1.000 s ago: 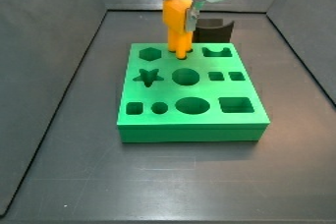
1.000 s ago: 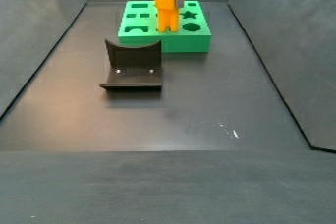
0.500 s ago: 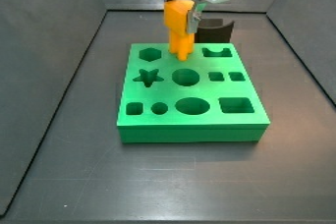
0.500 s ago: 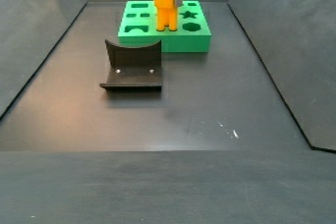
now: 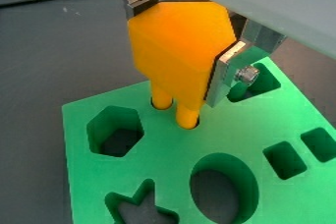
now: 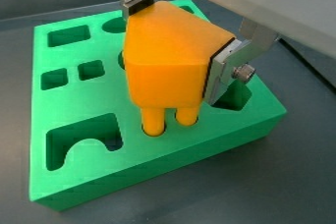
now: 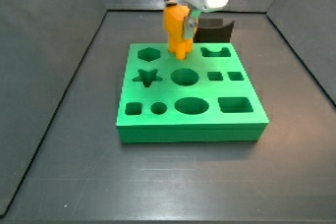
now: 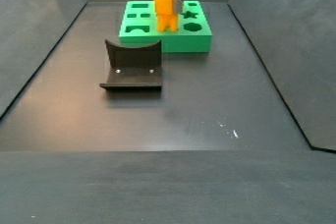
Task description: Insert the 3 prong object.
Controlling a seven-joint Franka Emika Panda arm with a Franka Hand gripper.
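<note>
My gripper point(image 7: 176, 17) is shut on the orange 3 prong object point(image 7: 176, 33), which hangs upright over the far part of the green board point(image 7: 250, 117). Both wrist views show the silver fingers point(image 5: 229, 69) clamped on its blocky body point(image 5: 179, 46), and its prongs point(image 6: 167, 119) reach down to the board's top near the edge. The prong tips are inside holes. It also shows in a side view point(image 8: 165, 7) above the board point(image 8: 195, 41). The board has hexagon point(image 5: 113, 133), star and round cut-outs.
The dark L-shaped fixture point(image 8: 132, 68) stands on the floor behind the board. It sits behind the board's far right corner. Grey walls enclose the dark floor point(image 8: 184, 130).
The gripper and the orange piece have shifted slightly down. The grip has not changed.
</note>
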